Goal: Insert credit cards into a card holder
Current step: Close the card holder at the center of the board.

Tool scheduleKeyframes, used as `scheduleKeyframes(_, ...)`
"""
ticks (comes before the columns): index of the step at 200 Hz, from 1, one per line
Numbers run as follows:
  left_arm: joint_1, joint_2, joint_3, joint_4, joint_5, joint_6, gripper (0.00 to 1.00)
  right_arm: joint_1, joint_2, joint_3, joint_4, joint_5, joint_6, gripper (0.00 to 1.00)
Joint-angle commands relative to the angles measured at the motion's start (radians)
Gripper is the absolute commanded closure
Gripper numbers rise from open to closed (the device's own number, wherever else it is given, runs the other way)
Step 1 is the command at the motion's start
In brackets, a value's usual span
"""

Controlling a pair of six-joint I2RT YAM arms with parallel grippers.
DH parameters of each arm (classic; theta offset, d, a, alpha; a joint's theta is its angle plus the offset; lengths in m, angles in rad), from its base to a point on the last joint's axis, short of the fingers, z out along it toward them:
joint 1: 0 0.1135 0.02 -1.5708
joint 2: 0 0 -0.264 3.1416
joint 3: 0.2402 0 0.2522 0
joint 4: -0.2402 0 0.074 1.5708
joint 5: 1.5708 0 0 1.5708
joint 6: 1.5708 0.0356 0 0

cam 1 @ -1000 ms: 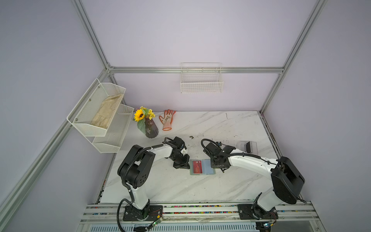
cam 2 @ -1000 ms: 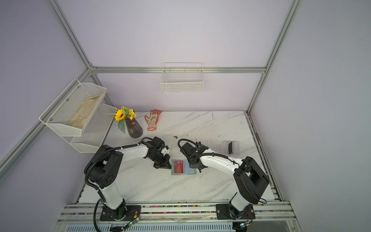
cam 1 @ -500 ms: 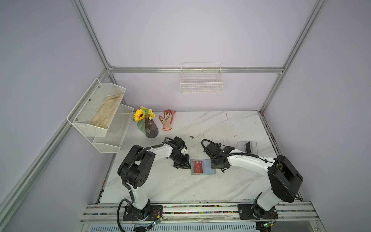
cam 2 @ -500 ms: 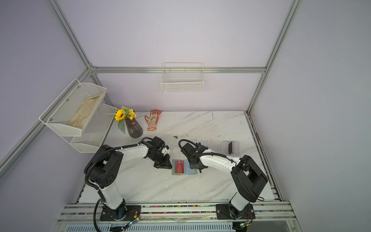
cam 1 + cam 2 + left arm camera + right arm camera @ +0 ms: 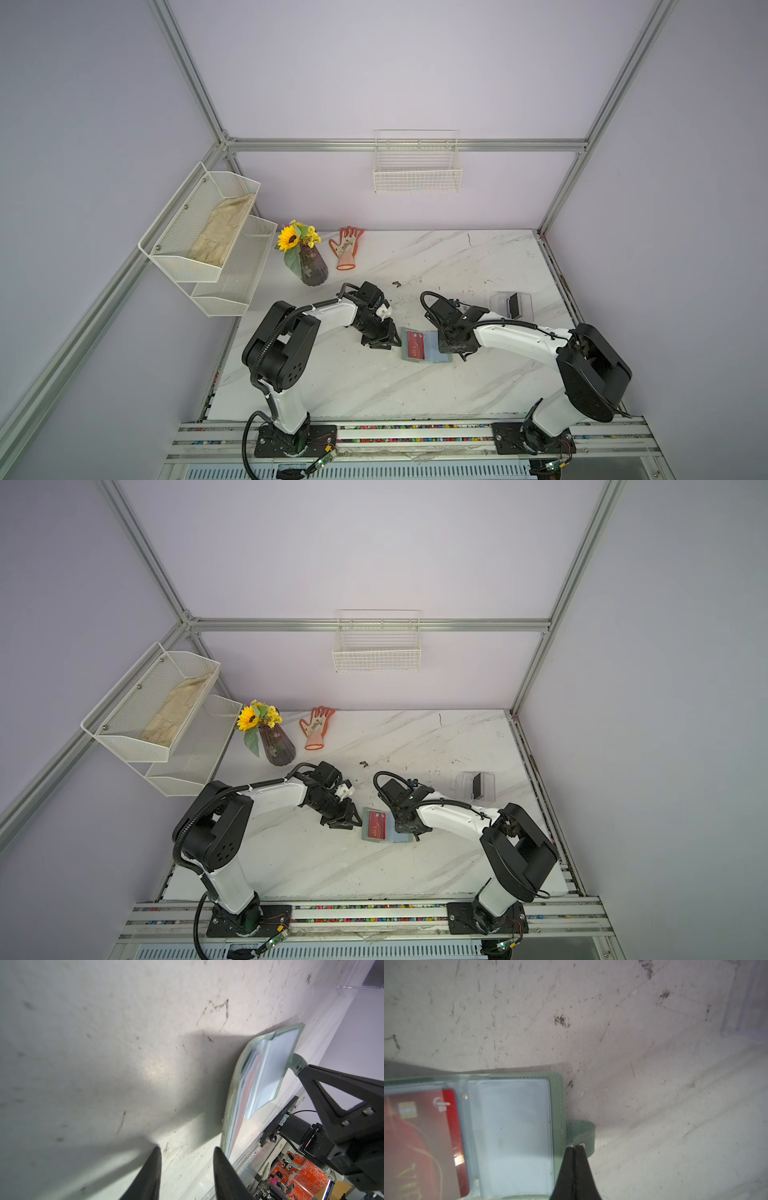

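Right wrist view gives the clearest look. The right gripper (image 5: 576,1148) is pinched fully closed on the snap tab (image 5: 584,1132) of the card holder (image 5: 557,1101), right next to the little metal snap. The holder's lying open on the worktop (image 5: 374,386), green cover down and clear sleeves facing up. The sleeve (image 5: 515,1126) nearest that gripper just shows pale lining. The next one over has the red card (image 5: 448,1126) in it, with the gold VIP lettering visible through the plastic.

Left wrist view has the left gripper (image 5: 187,1149) low over the worktop, jaws partway apart with nothing between them. One fingertip is just beside the holder's edge, though I can't tell if it touches. From that angle the card side of the holder looks raised a bit.

In both top views the holder sits between the two grippers. There's also a clear box (image 5: 511,305) with something black inside, off near the worktop's right edge.
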Motion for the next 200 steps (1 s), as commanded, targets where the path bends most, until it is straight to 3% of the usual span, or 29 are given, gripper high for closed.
scheduleKeyframes(1, 0.002, -0.030, 0.012, -0.018, -0.039, -0.002, 0.60, -0.007, -0.025, -0.019, -0.001, -0.005, 0.008, 0.99)
scheduleKeyframes(63, 0.006, -0.040, 0.015, -0.010, -0.017, 0.000, 0.59, -0.014, -0.030, -0.028, -0.003, -0.007, 0.005, 1.00)
scheduleKeyframes(200, -0.051, 0.072, 0.102, 0.047, 0.029, -0.034, 0.61, -0.018, -0.032, -0.039, 0.000, -0.007, 0.006, 1.00)
